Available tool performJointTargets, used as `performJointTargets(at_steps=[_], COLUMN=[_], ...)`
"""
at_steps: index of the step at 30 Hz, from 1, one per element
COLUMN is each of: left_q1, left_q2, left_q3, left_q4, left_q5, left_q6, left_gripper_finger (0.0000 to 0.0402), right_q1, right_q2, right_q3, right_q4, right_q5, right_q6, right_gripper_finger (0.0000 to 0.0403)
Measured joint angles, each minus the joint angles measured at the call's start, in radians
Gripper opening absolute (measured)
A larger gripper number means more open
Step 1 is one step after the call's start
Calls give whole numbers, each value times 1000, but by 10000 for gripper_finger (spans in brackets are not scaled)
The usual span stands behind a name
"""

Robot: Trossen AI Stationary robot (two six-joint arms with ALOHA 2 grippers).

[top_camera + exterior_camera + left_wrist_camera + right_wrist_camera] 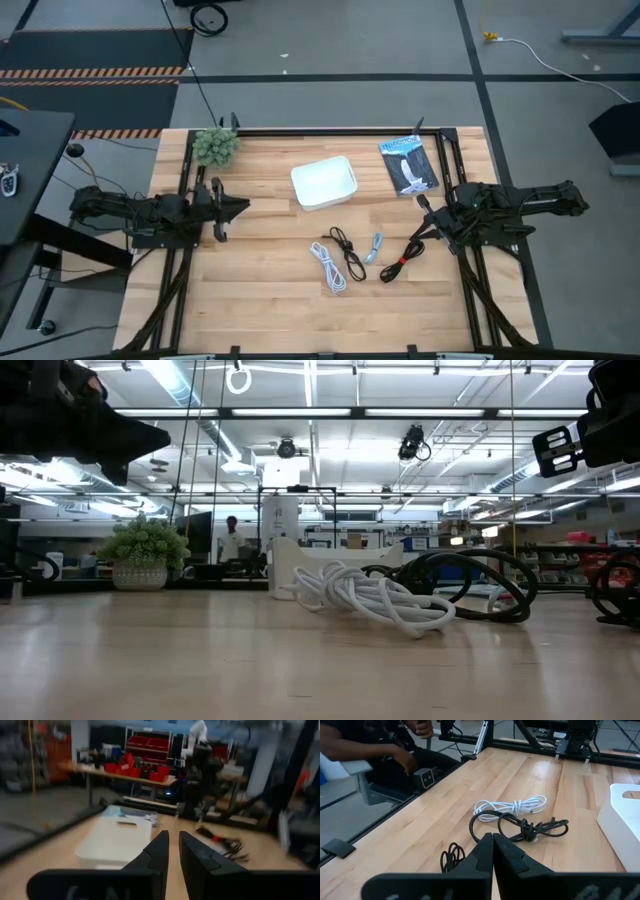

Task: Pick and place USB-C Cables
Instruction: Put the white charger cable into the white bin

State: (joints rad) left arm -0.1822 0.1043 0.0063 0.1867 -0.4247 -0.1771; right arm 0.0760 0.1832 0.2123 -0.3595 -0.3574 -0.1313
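Observation:
Four coiled cables lie on the wooden table. In the high view they are the white cable (328,268), the black cable (346,251), the short light blue-grey cable (375,246) and the black cable with a red tie (404,258). The right wrist view shows the white cable (510,804), the black cable (522,827) and a black coil (451,857) beside the fingers. My right gripper (424,205) (493,840) hovers shut above the table, right of the cables. My left gripper (238,207) (173,842) waits slightly open at the left side, held off the table.
A white bin (323,183) stands beyond the cables, and a flat dark packet (408,165) lies to its right. A small plant (215,147) sits at the far left corner. A person (375,745) sits off the table's near edge. Bare wood (270,300) lies near the cables.

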Motion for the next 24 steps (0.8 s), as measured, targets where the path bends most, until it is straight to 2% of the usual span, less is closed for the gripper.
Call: performJointTargets(at_steps=[3, 6, 10, 14, 24], left_q1=[0, 0, -1, -1, -1], left_q2=[0, 13, 65, 149, 437], left_q3=[0, 0, 0, 0, 10], left_q4=[4, 82, 183, 191, 176], left_q5=[-3, 10, 146, 278, 291], left_q6=[-20, -29, -78, -56, -75], left_gripper_finger=[52, 52, 52, 52, 52], right_q1=[0, 0, 0, 0, 0], right_q2=[0, 0, 0, 0, 0], right_q3=[0, 0, 0, 0, 0], right_q4=[0, 0, 0, 8, 7], right_q5=[0, 0, 0, 0, 0], right_q6=[0, 0, 0, 0, 0], right_gripper_finger=[16, 16, 16, 16, 16])
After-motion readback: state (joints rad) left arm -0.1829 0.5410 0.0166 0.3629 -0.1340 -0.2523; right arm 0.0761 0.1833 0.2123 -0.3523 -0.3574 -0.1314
